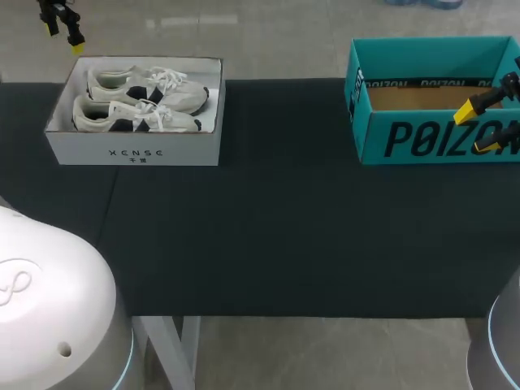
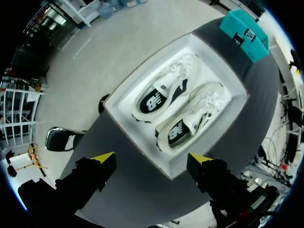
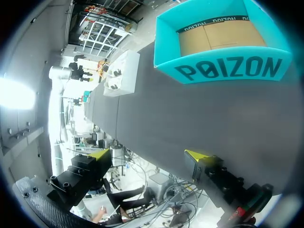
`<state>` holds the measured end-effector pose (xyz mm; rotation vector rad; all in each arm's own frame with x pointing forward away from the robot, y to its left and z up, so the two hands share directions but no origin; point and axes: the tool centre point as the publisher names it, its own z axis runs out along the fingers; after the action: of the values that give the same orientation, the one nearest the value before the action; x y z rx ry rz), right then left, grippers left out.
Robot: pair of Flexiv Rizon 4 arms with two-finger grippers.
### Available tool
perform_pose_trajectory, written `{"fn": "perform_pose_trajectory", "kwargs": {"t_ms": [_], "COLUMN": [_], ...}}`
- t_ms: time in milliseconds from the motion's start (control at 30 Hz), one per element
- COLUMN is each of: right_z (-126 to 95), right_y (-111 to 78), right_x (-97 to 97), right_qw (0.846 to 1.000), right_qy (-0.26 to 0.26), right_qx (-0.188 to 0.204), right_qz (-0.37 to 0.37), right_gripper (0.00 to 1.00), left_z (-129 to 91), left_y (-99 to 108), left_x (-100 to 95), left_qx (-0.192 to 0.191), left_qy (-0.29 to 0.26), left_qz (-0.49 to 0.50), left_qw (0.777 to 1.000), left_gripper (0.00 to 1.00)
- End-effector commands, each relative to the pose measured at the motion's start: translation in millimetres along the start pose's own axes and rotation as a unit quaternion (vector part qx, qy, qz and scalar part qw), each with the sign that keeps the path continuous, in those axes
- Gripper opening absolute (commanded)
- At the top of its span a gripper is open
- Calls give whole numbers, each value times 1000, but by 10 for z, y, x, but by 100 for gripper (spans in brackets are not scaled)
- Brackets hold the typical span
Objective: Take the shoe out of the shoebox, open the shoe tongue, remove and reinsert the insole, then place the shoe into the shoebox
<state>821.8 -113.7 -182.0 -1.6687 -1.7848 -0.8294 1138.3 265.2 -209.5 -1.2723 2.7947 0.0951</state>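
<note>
The task was at its very first step, I judged: both shoes lay inside the white shoebox [image 1: 134, 150], which stood at the far left of the dark tabletop [image 1: 268, 236], and no shoe had been taken out yet. The two shoes lay side by side on their soles, the far shoe [image 1: 150, 88] and the near shoe [image 1: 134, 116], with the laces toward the right of the box. At the far right of the tabletop stood a teal shoebox [image 1: 439, 138], open, with only its brown bottom showing.

The left end effector [image 2: 151, 158] hung in the air by the far left corner of the white shoebox, apart from it. Its fingers were spread wide and held nothing. In its wrist view the open box with both shoes lay ahead of it.

The right end effector [image 1: 478, 128] was at the right end of the teal shoebox. Its fingers were also spread and empty. I could not tell if it touched the box wall.

The next move probably called for the left arm to come down into the white shoebox and close on one shoe. The shoes lay close together, so the fingers would need a place such as the heel or collar.
</note>
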Motion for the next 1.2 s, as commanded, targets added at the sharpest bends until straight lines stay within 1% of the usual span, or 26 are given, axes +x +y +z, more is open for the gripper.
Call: {"fn": "perform_pose_trajectory", "kwargs": {"t_ms": [33,133,167,200,367,400,433,467,533,567,600,667,733,933,967,1000,1067,1100,1200], "right_z": [2,2,2,2,2,2,2,2,2,2,2,2,2,2,2,2,2,2,2], "right_y": [5,5,5,5,5,5,5,5,5,5,5,5,5,5,5,5,5,5,5], "right_x": [0,0,0,0,0,0,0,0,0,0,0,0,0,0,0,0,0,0,0], "right_qw": [1000,1000,1000,1000,1000,1000,1000,1000,1000,1000,1000,1000,1000,1000,1000,1000,1000,1000,1000], "right_qy": [-2,-2,-2,-2,-2,-2,-2,-2,-2,-2,-2,-2,-2,-2,-2,-2,-2,-2,-2], "right_qx": [1,1,1,1,1,1,1,1,1,1,1,1,1,1,1,1,1,1,1], "right_qz": [0,0,0,0,0,0,0,0,0,0,0,0,0,0,0,0,0,0,0], "right_gripper": [100,100,100,100,100,100,100,100,100,100,100,100,100,100,100,100,100,100,100], "left_z": [75,104,113,114,197,222,246,268,302,315,329,342,348,358,358,358,365,372,375], "left_y": [186,266,303,346,411,410,412,410,410,408,408,415,422,438,443,446,449,449,442], "left_x": [136,199,212,236,287,305,313,332,351,367,389,414,440,469,473,480,490,494,501], "left_qx": [-91,-107,-120,-118,-152,-155,-161,-159,-164,-160,-165,-156,-159,-179,-179,-186,-189,-193,-189], "left_qy": [-288,-304,-301,-309,-343,-351,-347,-349,-346,-339,-325,-308,-291,-266,-259,-252,-234,-231,-208], "left_qz": [-414,-444,-458,-468,-518,-519,-519,-513,-513,-508,-505,-505,-499,-490,-482,-481,-470,-469,-455], "left_qw": [859,836,828,819,769,763,765,768,768,775,783,791,801,810,818,819,830,830,845], "left_gripper": [100,100,100,100,100,100,100,100,100,100,100,100,100,100,100,100,100,100,100]}}
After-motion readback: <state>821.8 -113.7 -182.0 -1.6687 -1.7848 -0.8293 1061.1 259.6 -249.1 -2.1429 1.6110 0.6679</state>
